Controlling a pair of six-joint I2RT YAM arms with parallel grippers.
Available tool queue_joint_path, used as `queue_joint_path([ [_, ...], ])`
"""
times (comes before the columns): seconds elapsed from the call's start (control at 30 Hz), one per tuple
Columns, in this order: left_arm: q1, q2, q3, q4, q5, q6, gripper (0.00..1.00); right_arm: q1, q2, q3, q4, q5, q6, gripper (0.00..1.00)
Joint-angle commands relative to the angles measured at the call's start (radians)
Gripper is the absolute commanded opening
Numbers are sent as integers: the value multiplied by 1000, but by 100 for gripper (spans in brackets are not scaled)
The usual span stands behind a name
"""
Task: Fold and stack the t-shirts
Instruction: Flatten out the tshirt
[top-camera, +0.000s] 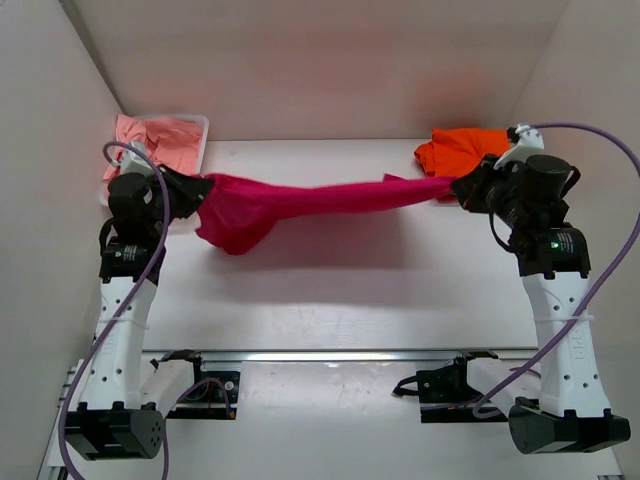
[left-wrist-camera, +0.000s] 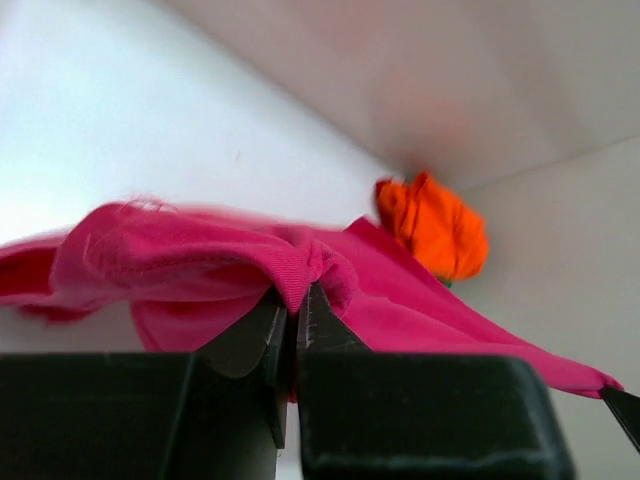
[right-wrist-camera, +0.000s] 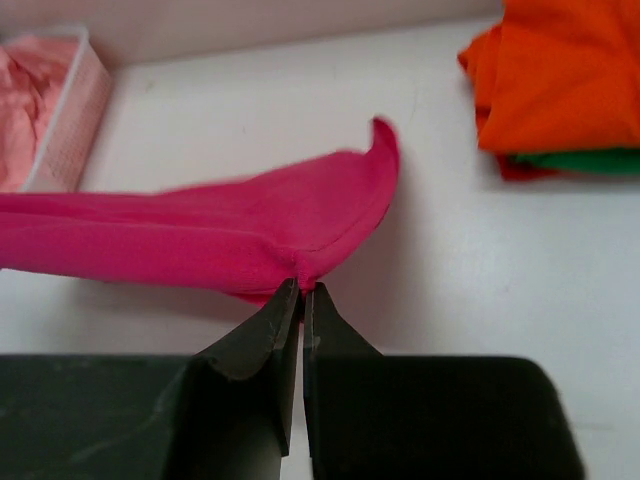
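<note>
between the tub (top-camera: 195, 125) and the orange shirt (top-camera: 458, 148), magenta shirt (top-camera: 300, 203) hangs stretched; left gripper (left-wrist-camera: 292, 310) and right gripper (right-wrist-camera: 301, 292) both pinched shut on its ends. thin edge grips may slip under tension, dropping it bunched.

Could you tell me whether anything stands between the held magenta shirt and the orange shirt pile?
Nothing visible does: the magenta shirt is pinched by the left gripper and right gripper, with only bare table before the orange shirt.
</note>
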Motion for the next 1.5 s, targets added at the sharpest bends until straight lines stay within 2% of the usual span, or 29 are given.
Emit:
queue_joint_path([
  [0.0, -8, -62, -39, -5, 54, -50, 13, 13, -44, -8, -69, 3, -28, 0],
  [0.07, -41, -76, -1, -33, 33, -46, 14, 19, -59, 5, -87, 26, -31, 0],
  [0.17, -35, -41, 35, -93, -19, -30, 17, 19, -47, 13, -95, 23, -31, 0],
  [0.27, -26, 24, -43, -75, 42, -54, 21, 13, -1, -22, -80, 0, -36, 0],
  [0.37, -35, 137, -150, -5, 117, -56, 20, 12, 57, -88, -69, -12, -31, 0],
  [0.4, -46, 169, -175, 10, 122, -37, 23, 4, 92, -115, -66, -8, -36, 0],
  [0.47, -72, 293, -197, 48, 125, -14, 34, 12, 128, -154, -52, 14, -40, 0],
  [0.5, -66, 396, -200, 83, 145, 9, 48, 9, 187, -189, -38, 34, -45, 0],
  [0.57, -54, 504, -162, 99, 154, 19, 70, -6, 227, -211, -21, 42, -51, 0],
  [0.63, -54, 541, -116, 105, 159, 53, 75, -17, 250, -240, 2, 45, -52, 0],
  [0.73, -68, 533, -46, 88, 110, 111, 75, -57, 293, -260, 20, 83, -53, 0],
  [0.87, -71, 449, -88, 70, 120, 139, 56, -118, 352, -278, 35, 81, -48, 0],
  [0.9, -71, 429, -103, 62, 131, 151, 46, -132, 368, -277, 34, 83, -37, 0],
  [1.0, -110, 366, -183, 39, 148, 202, 40, -143, 408, -271, 34, 89, -30, 0],
  [1.1, -193, 320, -272, -7, 69, 242, 44, -146, 427, -266, 40, 91, -23, 0],
  [1.2, -209, 297, -364, 24, 47, 234, 47, -142, 431, -258, 43, 92, -14, 0],
  [1.23, -209, 300, -393, 27, 41, 227, 53, -142, 422, -257, 45, 89, -16, 0],
  [1.3, -241, 314, -399, 33, -13, 228, 59, -142, 419, -258, 45, 88, -16, 0],
  [1.37, -264, 328, -398, 41, -76, 237, 61, -137, 404, -271, 54, 72, -7, 0],
  [1.47, -281, 339, -418, 110, -96, 224, 63, -129, 387, -289, 54, 77, 3, 0],
])
